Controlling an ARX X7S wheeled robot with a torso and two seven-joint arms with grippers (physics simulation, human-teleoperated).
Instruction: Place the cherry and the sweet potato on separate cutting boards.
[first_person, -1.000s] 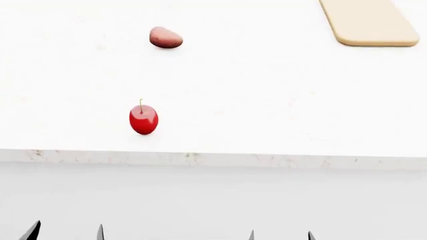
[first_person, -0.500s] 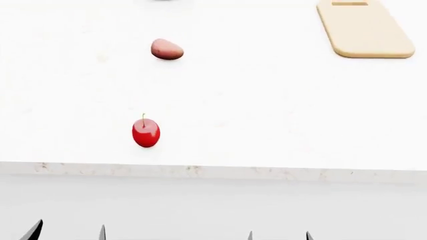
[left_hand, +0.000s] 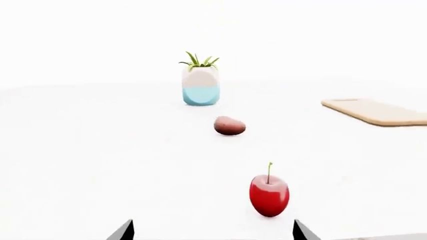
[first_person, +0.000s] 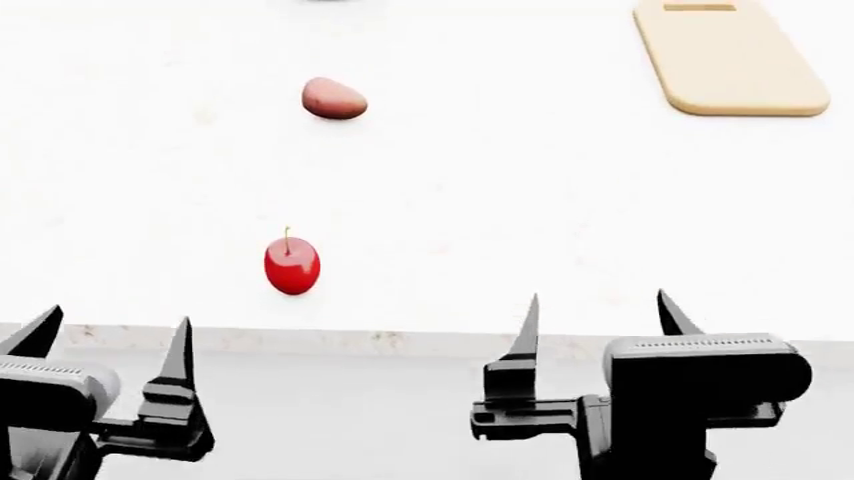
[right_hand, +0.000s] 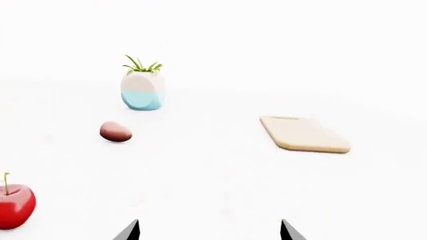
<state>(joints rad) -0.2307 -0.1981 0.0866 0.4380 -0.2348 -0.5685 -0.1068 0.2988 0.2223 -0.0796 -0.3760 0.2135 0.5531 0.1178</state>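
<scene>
Both arms are hanging just off the near edge of the white counter (first_person: 561, 200), and neither one is carrying anything. The left gripper (first_person: 107, 340) is showing its two dark fingers spread wide with nothing between them, and the right gripper (first_person: 597, 320) is sitting the same way, jaws parted and empty. So this looks like the approach, with no pick begun.

Nearest on the counter, the cherry (first_person: 291, 266) is standing close to the front edge, stem up, ahead of the left gripper and a little to its right; in the left wrist view it is sitting just beyond the fingertips, off-centre. Farther back, well apart from it, the sweet potato (first_person: 334, 100) is lying on the bare counter. Off to the far right, one tan cutting board (first_person: 727, 70) is lying flat with nothing on it; only this one board is in sight. Farthest of all, a small potted plant (left_hand: 200, 85) is standing behind the sweet potato.

My call: the cherry is the likely first target, and the left gripper is needing to reach forward, shift right to centre on it, and come down around it before closing.
</scene>
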